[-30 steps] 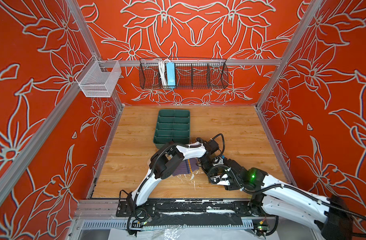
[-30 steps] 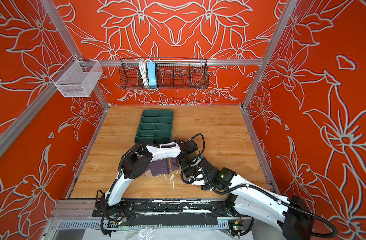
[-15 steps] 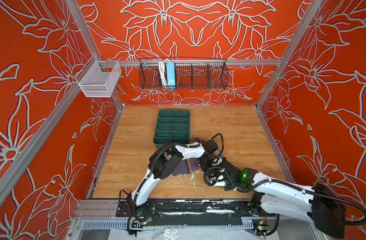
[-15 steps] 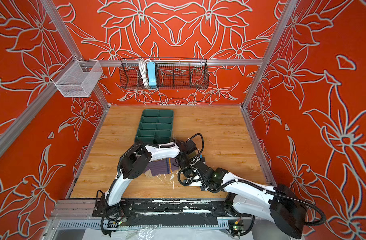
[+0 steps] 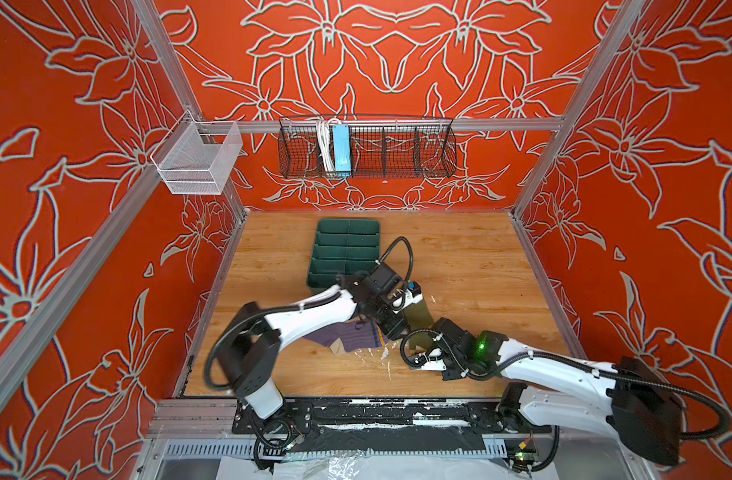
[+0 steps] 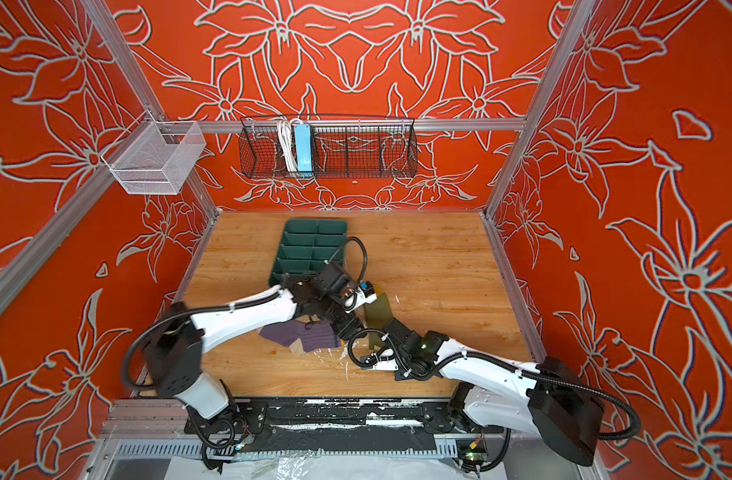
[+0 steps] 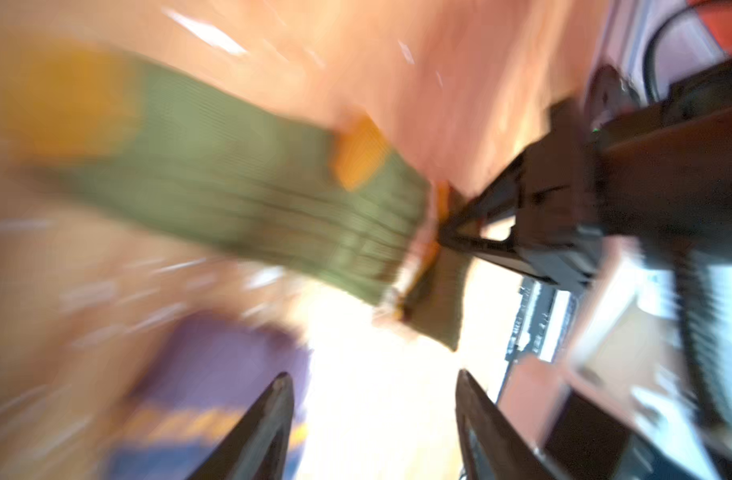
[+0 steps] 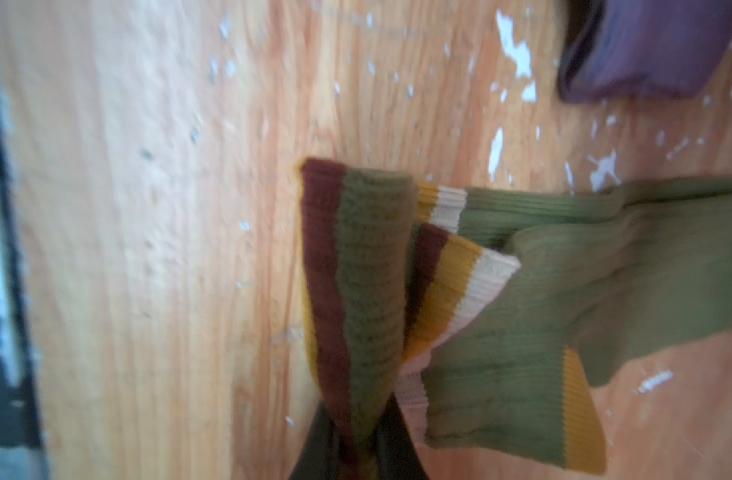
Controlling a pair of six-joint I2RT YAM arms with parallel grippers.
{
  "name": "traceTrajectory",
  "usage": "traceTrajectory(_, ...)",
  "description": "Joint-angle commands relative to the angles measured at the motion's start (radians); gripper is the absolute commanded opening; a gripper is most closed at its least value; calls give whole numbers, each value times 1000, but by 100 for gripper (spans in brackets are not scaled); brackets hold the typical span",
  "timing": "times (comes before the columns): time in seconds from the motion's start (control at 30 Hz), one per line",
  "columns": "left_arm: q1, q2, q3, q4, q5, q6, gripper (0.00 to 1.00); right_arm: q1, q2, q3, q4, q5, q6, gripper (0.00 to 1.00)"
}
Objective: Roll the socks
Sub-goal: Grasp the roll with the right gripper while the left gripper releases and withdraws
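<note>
Right fingers [image 8: 397, 457] pinch the olive sock [image 8: 522, 316] cuff; left fingers [image 7: 268, 424] gape.

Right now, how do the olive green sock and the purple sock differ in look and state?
Grip: the olive green sock has its cuff pinched in the shut right end effector; the purple sock is unheld, near the open, empty left end effector.
Colour: the olive green sock has mustard heel and toe; the purple sock shows navy-yellow stripes.
Shared: neither is rolled yet.
</note>
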Motion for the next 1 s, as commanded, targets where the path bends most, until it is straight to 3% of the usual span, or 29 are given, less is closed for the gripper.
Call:
traceTrajectory(0.0,-3,-261,-144,200,-361,24,67,-8,77,51,-119,-182,99,0)
traceTrajectory(0.07,-3,-427,-236,296,-445,97,70,-11,129,93,-138,-212,121,0)
traceTrajectory(0.13,-3,-580,-306,372,-453,200,75,-14,172,132,-146,-226,145,0)
traceTrajectory(0.27,-4,-737,-316,324,-292,443,76,-19,237,181,-159,-253,155,0)
traceTrajectory(0.37,-7,-742,-271,186,-119,596,76,-27,259,183,-138,-273,169,0)
traceTrajectory(0.43,-34,-722,-265,133,-67,672,76,-33,273,184,-138,-280,171,0)
traceTrajectory(0.53,-139,-672,-294,120,-142,776,77,-46,288,193,-148,-295,169,0)
traceTrajectory(0.67,-359,-579,-380,188,-389,898,77,-73,310,208,-158,-309,169,0)
traceTrajectory(0.73,-454,-532,-437,273,-491,902,76,-87,319,213,-160,-312,168,0)
traceTrajectory(0.8,-513,-443,-492,410,-572,811,76,-100,330,220,-166,-317,166,0)
traceTrajectory(0.9,-563,-332,-501,511,-602,627,73,-111,339,230,-174,-328,168,0)
traceTrajectory(0.97,-581,-255,-500,563,-616,582,72,-117,348,235,-181,-336,169,0)
